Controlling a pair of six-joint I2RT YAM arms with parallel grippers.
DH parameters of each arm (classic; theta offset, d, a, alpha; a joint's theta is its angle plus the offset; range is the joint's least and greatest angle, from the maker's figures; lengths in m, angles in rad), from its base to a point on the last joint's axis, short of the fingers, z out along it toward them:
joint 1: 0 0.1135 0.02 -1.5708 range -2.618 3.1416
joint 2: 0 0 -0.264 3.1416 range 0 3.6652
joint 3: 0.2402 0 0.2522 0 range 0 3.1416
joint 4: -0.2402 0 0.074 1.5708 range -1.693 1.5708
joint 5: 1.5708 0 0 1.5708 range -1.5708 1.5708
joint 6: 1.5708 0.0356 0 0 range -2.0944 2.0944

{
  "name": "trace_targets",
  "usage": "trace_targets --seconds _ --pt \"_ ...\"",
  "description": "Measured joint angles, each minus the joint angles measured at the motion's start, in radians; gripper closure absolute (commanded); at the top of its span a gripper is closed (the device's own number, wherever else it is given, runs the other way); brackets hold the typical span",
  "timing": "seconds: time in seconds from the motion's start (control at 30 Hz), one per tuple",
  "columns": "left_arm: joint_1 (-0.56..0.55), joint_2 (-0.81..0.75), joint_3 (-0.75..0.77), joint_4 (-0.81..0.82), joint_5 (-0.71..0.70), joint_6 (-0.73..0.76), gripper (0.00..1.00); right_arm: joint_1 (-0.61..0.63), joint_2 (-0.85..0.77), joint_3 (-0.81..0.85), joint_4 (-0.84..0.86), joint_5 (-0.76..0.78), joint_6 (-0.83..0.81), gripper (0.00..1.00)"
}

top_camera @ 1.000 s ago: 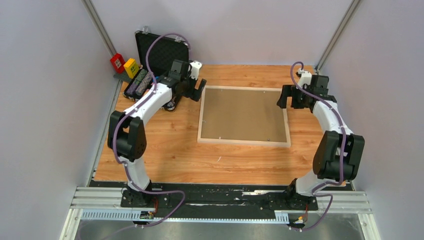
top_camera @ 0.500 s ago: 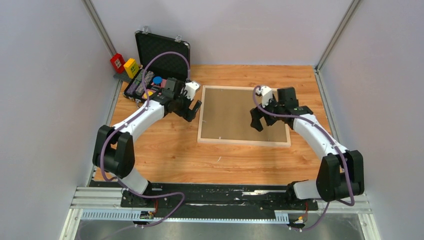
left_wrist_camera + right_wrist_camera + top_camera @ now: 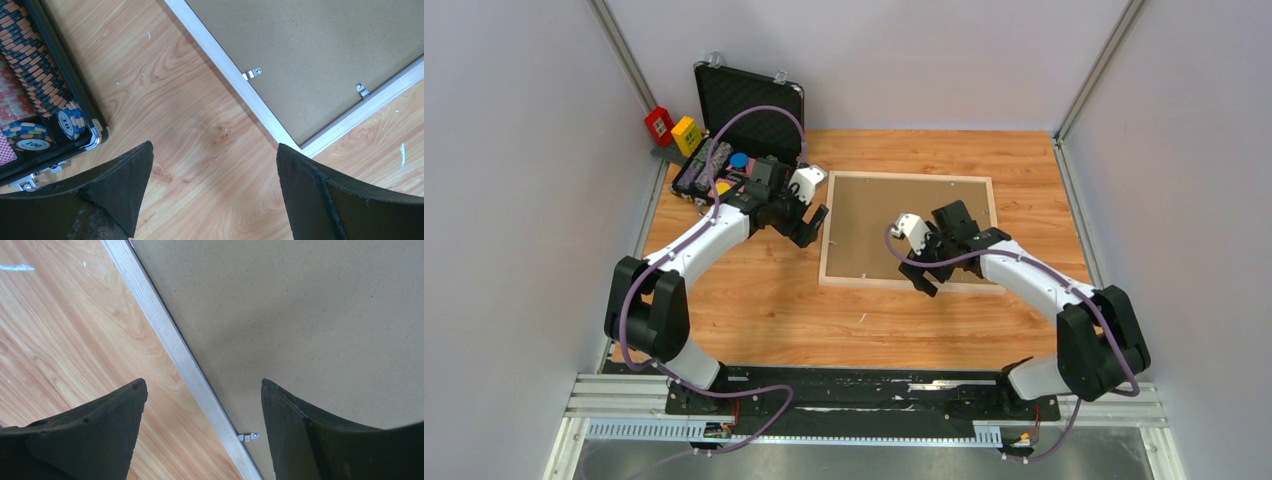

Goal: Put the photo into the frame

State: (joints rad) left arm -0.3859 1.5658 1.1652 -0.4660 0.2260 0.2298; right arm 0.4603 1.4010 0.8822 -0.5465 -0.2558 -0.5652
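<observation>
on table [image 3: 754,300], frame [image 3: 864,281] face-down (front hidden)

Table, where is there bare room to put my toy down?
The table is bare along its near edge in front of the frame, in the strip behind the frame, and to the right of it. The far left is crowded: the black case and the left claw sit close together.

The top camera looks steeply down from high off the frame's [image 3: 904,177] near side, over the whole surface [image 3: 754,310]. The left wrist camera hangs close above its near-left corner, the right wrist camera closer above its near rail. All three share the frame.
</observation>
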Motion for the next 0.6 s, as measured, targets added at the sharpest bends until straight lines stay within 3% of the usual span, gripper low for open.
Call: trace_targets --seconds 0.33,0.6 --pt "0.000 0.000 -0.013 0.011 -0.010 0.000 0.00 0.058 0.093 0.000 -0.017 0.071 -0.071 0.32" --pt "0.000 0.000 -0.026 0.014 -0.019 0.000 0.00 0.074 0.151 0.000 -0.018 0.108 -0.100 0.49"
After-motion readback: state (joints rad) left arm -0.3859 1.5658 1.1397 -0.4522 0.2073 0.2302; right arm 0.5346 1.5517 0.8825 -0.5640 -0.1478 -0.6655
